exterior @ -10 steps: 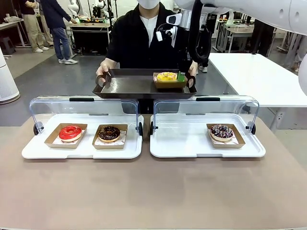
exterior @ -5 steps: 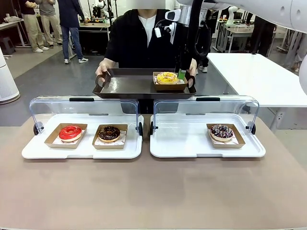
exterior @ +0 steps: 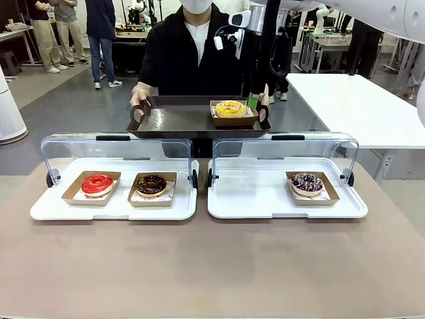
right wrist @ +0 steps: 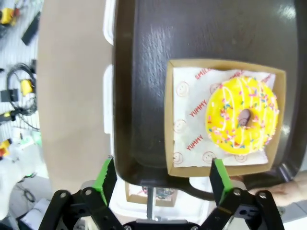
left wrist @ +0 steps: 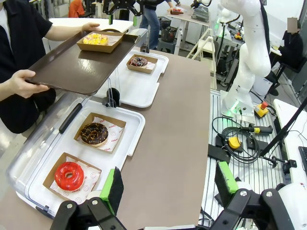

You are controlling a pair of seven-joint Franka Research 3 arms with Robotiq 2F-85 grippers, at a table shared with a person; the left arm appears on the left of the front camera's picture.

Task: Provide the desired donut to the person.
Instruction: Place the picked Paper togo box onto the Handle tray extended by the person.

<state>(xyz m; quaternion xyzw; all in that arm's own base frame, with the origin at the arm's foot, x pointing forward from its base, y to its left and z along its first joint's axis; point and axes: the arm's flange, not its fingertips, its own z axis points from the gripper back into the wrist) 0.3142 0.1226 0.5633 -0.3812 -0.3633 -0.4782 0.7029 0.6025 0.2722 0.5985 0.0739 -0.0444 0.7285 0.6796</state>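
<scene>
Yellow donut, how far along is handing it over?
Done: the yellow donut, in its box, sits on the tray the person holds. In hand: the right gripper hovers open over it, gripping nothing. Left: likely only that arm pulling clear. The left gripper hangs open over the table.

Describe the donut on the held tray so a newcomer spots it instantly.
Find the person holding a dark tray. At its right end, in a cardboard box, sits the yellow donut. It alone is yellow with sprinkles; the red donut and chocolate donuts lie nearer the robot.
</scene>
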